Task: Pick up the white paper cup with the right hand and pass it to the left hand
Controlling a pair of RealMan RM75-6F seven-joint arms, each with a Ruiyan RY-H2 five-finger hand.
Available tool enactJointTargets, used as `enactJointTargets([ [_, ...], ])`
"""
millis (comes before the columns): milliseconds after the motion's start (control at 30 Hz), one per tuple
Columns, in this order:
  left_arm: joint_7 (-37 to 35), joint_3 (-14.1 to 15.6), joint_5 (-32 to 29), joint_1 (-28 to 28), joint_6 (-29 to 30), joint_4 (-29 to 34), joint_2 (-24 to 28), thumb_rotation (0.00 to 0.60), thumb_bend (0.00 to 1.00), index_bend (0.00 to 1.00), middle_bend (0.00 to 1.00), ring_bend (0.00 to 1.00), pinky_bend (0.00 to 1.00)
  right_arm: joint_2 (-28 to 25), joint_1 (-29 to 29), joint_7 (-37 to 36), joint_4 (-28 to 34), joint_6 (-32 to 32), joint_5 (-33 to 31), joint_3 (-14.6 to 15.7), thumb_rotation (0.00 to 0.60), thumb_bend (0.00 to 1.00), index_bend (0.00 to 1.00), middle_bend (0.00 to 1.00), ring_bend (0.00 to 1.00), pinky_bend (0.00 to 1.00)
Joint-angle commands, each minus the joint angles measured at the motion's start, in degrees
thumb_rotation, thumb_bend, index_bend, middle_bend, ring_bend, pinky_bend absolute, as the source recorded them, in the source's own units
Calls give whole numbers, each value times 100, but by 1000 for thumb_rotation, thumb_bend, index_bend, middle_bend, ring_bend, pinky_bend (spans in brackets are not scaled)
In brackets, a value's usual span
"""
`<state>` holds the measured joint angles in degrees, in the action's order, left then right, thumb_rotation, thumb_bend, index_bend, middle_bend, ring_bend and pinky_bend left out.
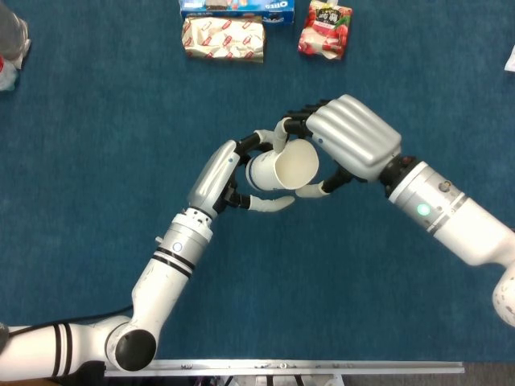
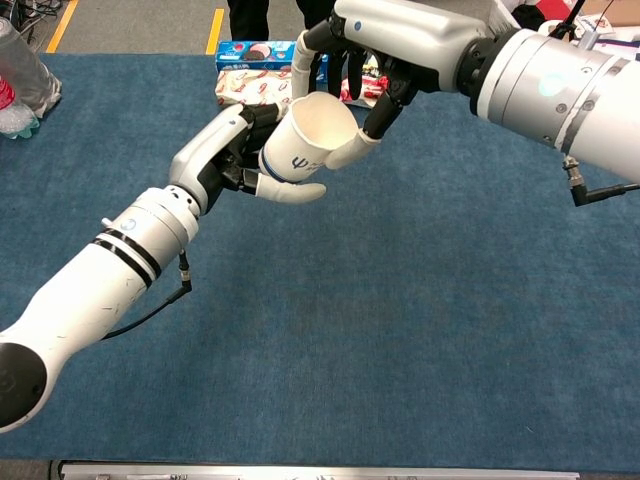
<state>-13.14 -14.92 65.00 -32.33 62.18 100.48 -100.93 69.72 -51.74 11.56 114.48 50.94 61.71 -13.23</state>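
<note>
The white paper cup (image 1: 286,166) (image 2: 310,140) hangs above the blue table, tilted with its open mouth toward me. My right hand (image 1: 350,137) (image 2: 390,40) holds it from the right, fingers over the far side of the rim and thumb under the near side. My left hand (image 1: 221,173) (image 2: 225,150) wraps the cup's base from the left. Its fingers lie behind the cup and its thumb (image 2: 295,190) is curled up against the lower wall. Both hands touch the cup.
At the far edge lie a cream snack pack (image 1: 224,39), a blue Oreo box (image 1: 237,8) and a red snack bag (image 1: 325,30). A plastic bottle (image 2: 20,80) lies at the far left. Blue cloth (image 1: 362,289) covers the table.
</note>
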Motion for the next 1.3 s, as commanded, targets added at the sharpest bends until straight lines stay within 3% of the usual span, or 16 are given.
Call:
enactJointTargets([
  [33, -2, -4, -7, 1, -8, 2, -5, 600, 96, 377, 385, 365, 645, 1, 1, -11, 1, 7, 8, 2, 600, 0, 475, 456, 448, 457],
  [400, 7, -6, -10, 12, -16, -27, -51, 600, 96, 402, 409, 387, 658, 5, -2, -47, -11, 13, 41, 20, 600, 0, 475, 455, 448, 457],
  [1300, 138, -5, 47, 129, 242, -133, -285, 600, 96, 523, 528, 502, 796, 29, -4, -20, -12, 53, 92, 69, 600, 0, 475, 455, 448, 458],
])
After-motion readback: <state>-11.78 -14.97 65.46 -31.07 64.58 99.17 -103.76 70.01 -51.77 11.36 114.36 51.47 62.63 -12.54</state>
